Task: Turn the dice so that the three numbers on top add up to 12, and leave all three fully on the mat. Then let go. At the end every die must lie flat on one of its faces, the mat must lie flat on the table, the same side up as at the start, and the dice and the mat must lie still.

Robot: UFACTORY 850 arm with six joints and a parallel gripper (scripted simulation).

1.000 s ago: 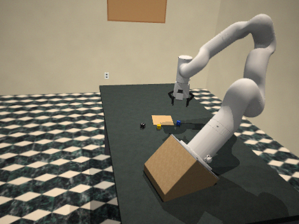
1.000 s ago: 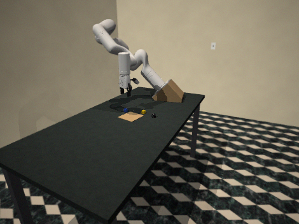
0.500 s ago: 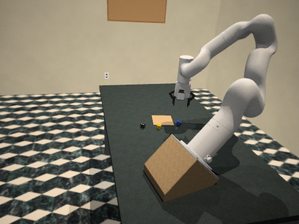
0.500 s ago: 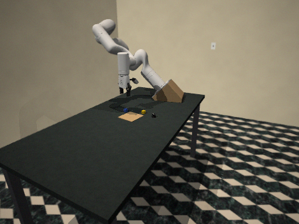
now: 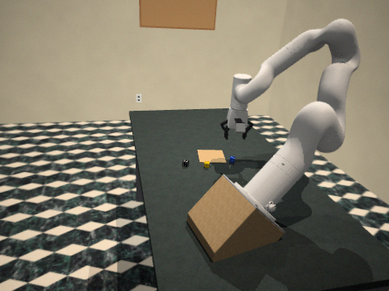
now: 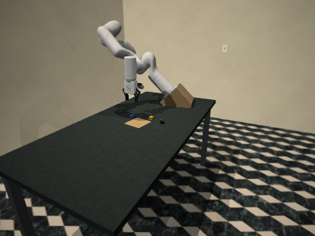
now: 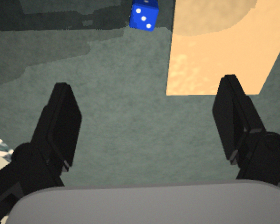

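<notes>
A tan mat [image 5: 211,155] lies flat on the dark table; it also shows in the exterior view [image 6: 137,123] and the wrist view [image 7: 219,41]. A blue die [image 5: 232,159] [image 6: 132,116] sits on the table just off the mat's edge, showing three pips on its top in the wrist view [image 7: 144,15]. A yellow die [image 5: 206,164] [image 6: 151,117] sits at the mat's near edge. A black die [image 5: 185,163] [image 6: 161,121] lies on the table, apart from the mat. My gripper [image 5: 236,134] [image 6: 131,96] is open and empty, hanging above the table beyond the blue die.
A tan wedge-shaped block [image 5: 232,220] [image 6: 177,96] holds the arm's base at the near end of the table. The table's edges drop to a checkered floor.
</notes>
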